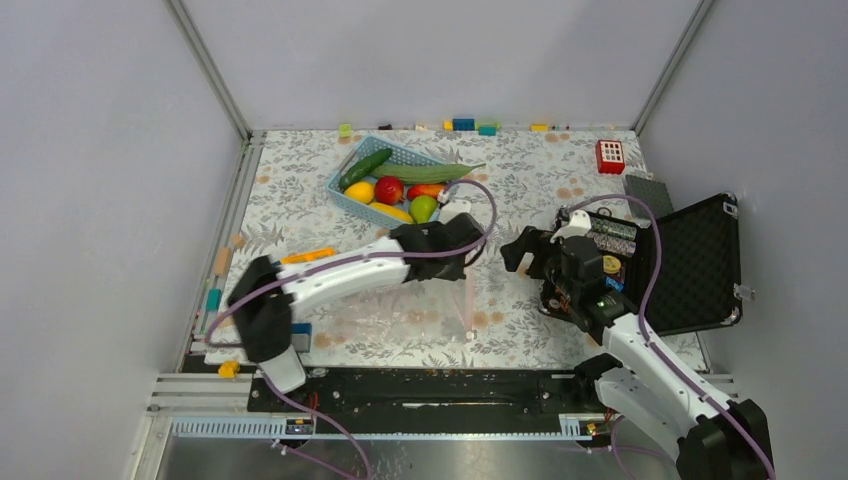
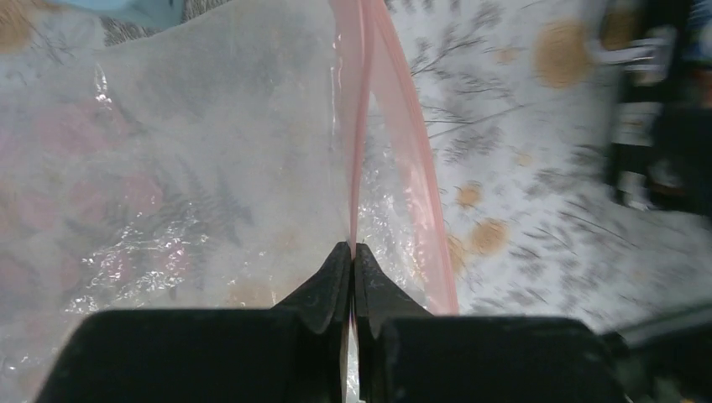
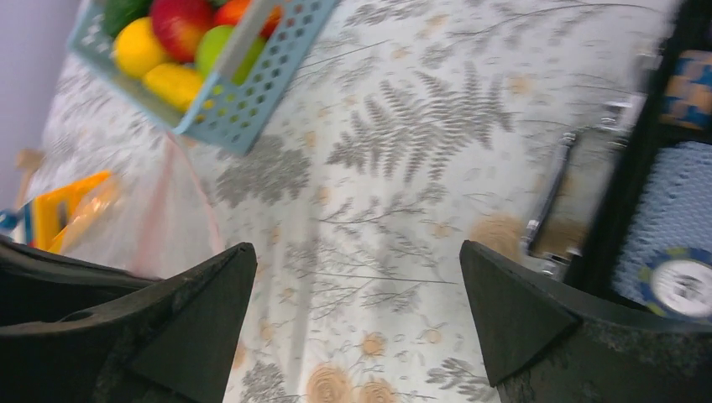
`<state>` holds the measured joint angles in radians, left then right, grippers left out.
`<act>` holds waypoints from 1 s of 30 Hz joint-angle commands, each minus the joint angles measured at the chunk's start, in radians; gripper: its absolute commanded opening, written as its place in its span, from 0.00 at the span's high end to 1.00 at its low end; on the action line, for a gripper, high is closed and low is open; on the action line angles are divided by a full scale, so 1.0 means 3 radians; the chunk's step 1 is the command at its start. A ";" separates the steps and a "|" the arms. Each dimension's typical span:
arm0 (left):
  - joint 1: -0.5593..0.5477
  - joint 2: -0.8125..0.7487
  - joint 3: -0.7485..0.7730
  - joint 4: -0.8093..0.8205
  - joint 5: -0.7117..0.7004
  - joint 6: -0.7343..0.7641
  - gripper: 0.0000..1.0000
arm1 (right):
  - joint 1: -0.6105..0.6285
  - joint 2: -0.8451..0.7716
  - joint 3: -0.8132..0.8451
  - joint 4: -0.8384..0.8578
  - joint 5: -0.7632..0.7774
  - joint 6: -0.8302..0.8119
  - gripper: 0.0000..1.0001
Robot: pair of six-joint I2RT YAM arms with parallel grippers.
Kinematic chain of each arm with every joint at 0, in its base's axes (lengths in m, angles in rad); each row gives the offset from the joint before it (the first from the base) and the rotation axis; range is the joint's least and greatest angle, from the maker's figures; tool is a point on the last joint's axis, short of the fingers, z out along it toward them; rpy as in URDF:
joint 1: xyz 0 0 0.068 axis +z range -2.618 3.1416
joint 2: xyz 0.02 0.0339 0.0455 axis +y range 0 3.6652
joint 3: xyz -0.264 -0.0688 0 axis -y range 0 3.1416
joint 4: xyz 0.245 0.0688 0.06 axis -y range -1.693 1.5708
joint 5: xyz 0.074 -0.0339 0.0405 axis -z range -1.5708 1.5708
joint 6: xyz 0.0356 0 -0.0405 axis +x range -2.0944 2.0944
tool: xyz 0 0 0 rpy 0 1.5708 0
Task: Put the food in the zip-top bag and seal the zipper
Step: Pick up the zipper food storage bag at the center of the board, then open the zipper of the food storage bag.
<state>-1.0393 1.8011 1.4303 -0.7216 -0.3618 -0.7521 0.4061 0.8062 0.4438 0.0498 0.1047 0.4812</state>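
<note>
The food lies in a light blue mesh basket [image 1: 345, 195]: cucumber [image 1: 365, 165], long green pod [image 1: 430, 172], red apple [image 1: 389, 188], lemon [image 1: 359, 191], banana [image 1: 392, 211] and a green fruit [image 1: 424, 207]. The clear zip-top bag [image 1: 400, 312] lies flat in front of it, with its pink zipper [image 1: 469, 300] along the right edge. My left gripper [image 1: 464, 258] is shut on one lip of the zipper [image 2: 353, 168], lifting it off the other lip [image 2: 411, 168]. My right gripper [image 1: 522, 258] is open and empty, just right of the bag's mouth [image 3: 168, 218]. The right wrist view shows the basket [image 3: 252, 92].
An open black case [image 1: 690, 265] with small items stands at the right, close behind my right gripper. A red block [image 1: 610, 155] and a grey pad [image 1: 648, 193] lie at the back right. Small coloured blocks [image 1: 463, 125] line the far edge. An orange tool [image 1: 308, 256] lies left of the bag.
</note>
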 commanded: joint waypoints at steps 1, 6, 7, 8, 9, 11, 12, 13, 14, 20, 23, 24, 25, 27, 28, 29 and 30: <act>0.0007 -0.0883 -0.0354 0.0442 0.0097 0.0279 1.00 | 0.0012 0.0175 0.0008 0.0528 -0.1031 -0.0147 0.00; 0.0005 -0.1213 -0.0447 0.0405 -0.0058 0.0357 1.00 | 0.0016 0.0319 0.0062 0.0876 -0.1709 0.0016 0.00; 0.0008 -0.1232 -0.0417 0.0364 -0.0073 0.0365 1.00 | 0.0017 0.0311 0.0070 0.0951 -0.1785 0.0070 0.00; 0.0008 -0.1253 -0.0397 0.0318 -0.0075 0.0380 1.00 | 0.0015 0.0292 0.0080 0.0973 -0.1839 0.0116 0.00; 0.0008 -0.1269 -0.0372 0.0279 -0.0076 0.0384 1.00 | 0.0017 0.0260 0.0097 0.0983 -0.1869 0.0156 0.00; 0.0008 -0.1304 -0.0342 0.0219 -0.0058 0.0386 1.00 | 0.0024 0.0180 0.0153 0.0936 -0.1884 0.0216 0.00; 0.0008 -0.1320 -0.0330 0.0202 -0.0053 0.0386 1.00 | 0.0034 0.0142 0.0193 0.0890 -0.1903 0.0228 0.00; 0.0010 -0.1337 -0.0325 0.0184 -0.0050 0.0381 1.00 | 0.0050 0.0101 0.0244 0.0827 -0.1916 0.0234 0.00; 0.0008 -0.1348 -0.0310 0.0160 -0.0050 0.0372 1.00 | 0.0082 0.0061 0.0283 0.0783 -0.1920 0.0238 0.00; 0.0005 -0.1372 -0.0216 0.0019 -0.0050 0.0269 1.00 | 0.0505 0.0095 0.0494 0.0523 -0.1603 0.0209 0.00; 0.0008 -0.1407 -0.0209 -0.0018 -0.0046 0.0231 1.00 | 0.0747 0.0267 0.0625 0.0307 -0.1292 0.0135 0.00; 0.0008 -0.1422 -0.0217 -0.0020 -0.0038 0.0216 1.00 | 0.0813 0.0353 0.0672 0.0262 -0.1226 0.0131 0.00; 0.0008 -0.1440 -0.0225 -0.0021 -0.0034 0.0207 1.00 | 0.0881 0.0476 0.0716 0.0226 -0.1162 0.0131 0.00; 0.0008 -0.1482 -0.0239 -0.0027 -0.0039 0.0188 1.00 | 0.1018 0.0651 0.0783 0.0159 -0.0934 0.0136 0.02; 0.0008 -0.1510 -0.0248 -0.0031 -0.0041 0.0181 1.00 | 0.1080 0.0722 0.0813 0.0128 -0.0812 0.0138 0.03; 0.0007 -0.1544 -0.0261 -0.0030 -0.0045 0.0181 1.00 | 0.1126 0.0798 0.0846 0.0075 -0.0683 0.0143 0.05; 0.0008 -0.1577 -0.0283 -0.0034 -0.0064 0.0180 1.00 | 0.1170 0.0861 0.0879 0.0034 -0.0523 0.0146 0.06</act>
<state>-1.0389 1.3979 1.3216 -0.7399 -0.3634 -0.6827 0.7021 1.0008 0.6453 0.1360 -0.2413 0.5354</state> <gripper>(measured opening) 0.010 0.965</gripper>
